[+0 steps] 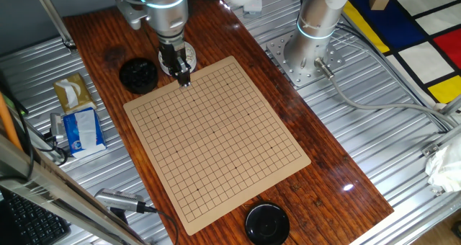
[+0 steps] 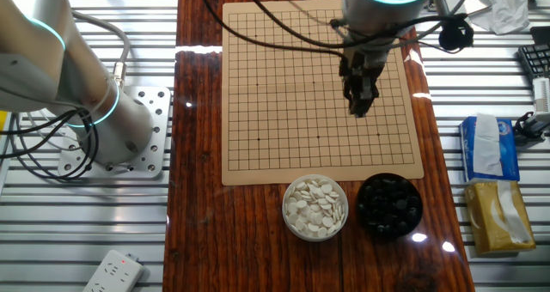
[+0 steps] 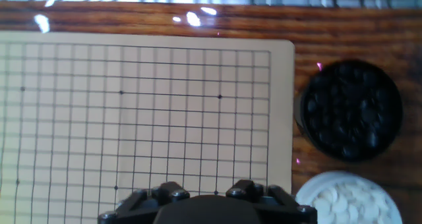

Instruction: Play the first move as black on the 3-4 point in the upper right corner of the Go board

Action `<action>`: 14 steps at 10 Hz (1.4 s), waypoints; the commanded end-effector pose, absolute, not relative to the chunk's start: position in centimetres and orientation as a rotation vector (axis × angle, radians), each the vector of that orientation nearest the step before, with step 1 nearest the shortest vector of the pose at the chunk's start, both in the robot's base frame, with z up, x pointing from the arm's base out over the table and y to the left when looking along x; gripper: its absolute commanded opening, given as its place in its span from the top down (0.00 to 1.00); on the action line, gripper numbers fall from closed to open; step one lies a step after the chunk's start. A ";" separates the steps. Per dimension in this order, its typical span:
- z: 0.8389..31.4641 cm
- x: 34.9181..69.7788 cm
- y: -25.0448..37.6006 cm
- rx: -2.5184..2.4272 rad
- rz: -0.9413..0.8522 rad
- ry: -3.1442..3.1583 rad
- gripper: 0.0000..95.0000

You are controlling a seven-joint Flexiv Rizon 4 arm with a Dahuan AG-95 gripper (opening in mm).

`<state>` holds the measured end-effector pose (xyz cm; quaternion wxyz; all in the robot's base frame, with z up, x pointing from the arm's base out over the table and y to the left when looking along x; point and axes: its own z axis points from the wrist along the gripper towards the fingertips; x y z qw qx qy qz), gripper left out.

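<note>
The tan Go board (image 2: 284, 112) lies on the wooden table with no stone on its grid. My gripper (image 2: 359, 110) hangs well above the board's right side, a few lines in from the edge nearest the bowls. In one fixed view the gripper (image 1: 184, 79) is over the middle of the board edge beside the bowls. Its fingers are apart, and no stone is between them. The hand view shows only the gripper body at the bottom edge, over the board (image 3: 132, 118). The 3-4 point is an unmarked crossing that I cannot single out.
A bowl of black stones (image 2: 389, 204) and a bowl of white stones (image 2: 315, 208) stand just off the board's near edge. A black lid (image 1: 266, 223) lies at the opposite end. Tissue packs (image 2: 490, 180) sit to the right, a second robot base (image 2: 120, 129) to the left.
</note>
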<state>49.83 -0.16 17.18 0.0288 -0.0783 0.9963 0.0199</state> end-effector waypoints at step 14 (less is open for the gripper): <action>16.5 50.0 -1.5 -0.370 0.077 3.062 1.00</action>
